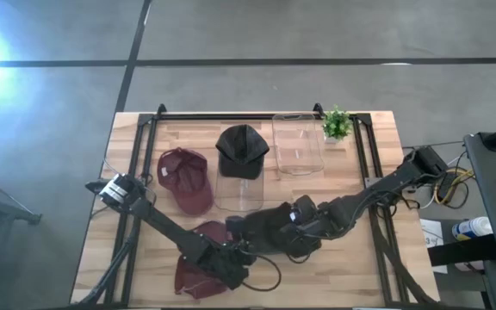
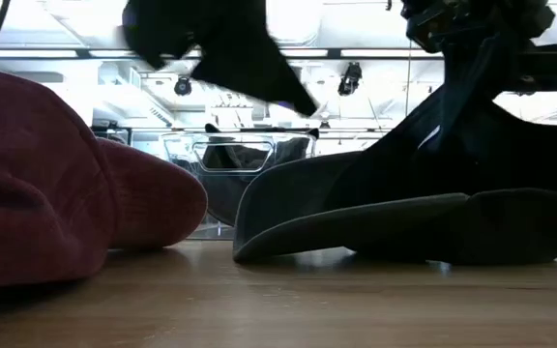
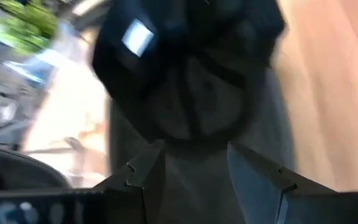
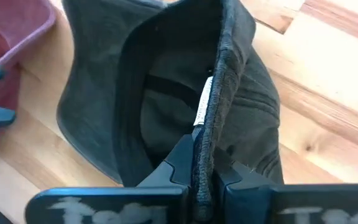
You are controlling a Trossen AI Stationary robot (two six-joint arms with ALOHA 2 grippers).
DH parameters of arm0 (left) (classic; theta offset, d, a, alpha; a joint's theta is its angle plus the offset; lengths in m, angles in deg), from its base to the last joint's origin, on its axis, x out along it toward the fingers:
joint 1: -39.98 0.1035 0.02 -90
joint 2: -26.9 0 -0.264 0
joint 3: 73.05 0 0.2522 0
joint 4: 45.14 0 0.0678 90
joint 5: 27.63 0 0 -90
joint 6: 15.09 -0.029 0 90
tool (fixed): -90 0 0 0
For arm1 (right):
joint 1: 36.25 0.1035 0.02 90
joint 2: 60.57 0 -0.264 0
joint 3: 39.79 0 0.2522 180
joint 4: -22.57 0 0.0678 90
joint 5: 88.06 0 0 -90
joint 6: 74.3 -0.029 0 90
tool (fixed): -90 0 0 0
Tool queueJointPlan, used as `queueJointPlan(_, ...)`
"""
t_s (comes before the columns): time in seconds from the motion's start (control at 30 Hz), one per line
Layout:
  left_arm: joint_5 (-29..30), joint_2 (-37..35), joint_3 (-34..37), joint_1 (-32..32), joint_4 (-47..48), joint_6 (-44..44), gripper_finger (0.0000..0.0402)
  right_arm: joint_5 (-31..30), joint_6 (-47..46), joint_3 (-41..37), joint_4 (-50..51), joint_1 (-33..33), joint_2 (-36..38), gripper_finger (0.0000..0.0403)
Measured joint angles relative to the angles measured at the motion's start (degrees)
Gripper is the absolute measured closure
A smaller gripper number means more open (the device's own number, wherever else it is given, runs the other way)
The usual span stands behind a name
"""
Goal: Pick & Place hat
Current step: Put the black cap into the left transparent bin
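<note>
Near the table's middle: dark hat [image 4: 166,106] is pinched at its edge by the closed right fingers [image 4: 205,177].
Left fingers [image 3: 191,174]: held open near the hat.
Risk: hat could be dropped if the thin edge slips.

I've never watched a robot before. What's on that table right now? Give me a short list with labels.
Right hand: shut on the dark cap, pinching its rim near the table's front
Left hand: open, beside the dark cap
Maroon caps: one at the left, another at the front edge
Black cap: resting on a clear bin
Second clear bin: no cap in it
Small green plant: back right
</note>
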Motion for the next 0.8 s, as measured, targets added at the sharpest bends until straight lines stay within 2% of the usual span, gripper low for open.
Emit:
queueJointPlan(0.1, -5.6, 0.2, 0.8, 0.6, 0.4, 1.2, 0.0235, -1.4, 0.4, 0.2, -1.9, -0.1, -0.1, 0.0394)
queueJointPlan(0.2, -8.9, 0.8, 2.2, 1.0, -1.7, -0.3, 0.0235, -5.3, 1.4, 0.5, -6.2, -0.2, -0.4, 0.0394)
queueJointPlan(0.4, -10.1, 0.8, 7.1, 1.1, -7.0, -3.1, 0.0235, -6.7, 3.8, -0.1, -10.5, -1.6, -0.4, 0.038)
queueJointPlan(0.53, -10.2, 0.8, 9.5, 1.3, -9.1, -0.5, 0.0235, -6.9, 4.1, -2.0, -10.6, -2.8, -0.4, 0.0337)
queueJointPlan(0.8, -11.7, 0.8, 9.9, 1.4, -19.7, 0.9, 0.0235, -7.3, 5.1, -3.7, -13.1, -4.2, -0.4, 0.0217)
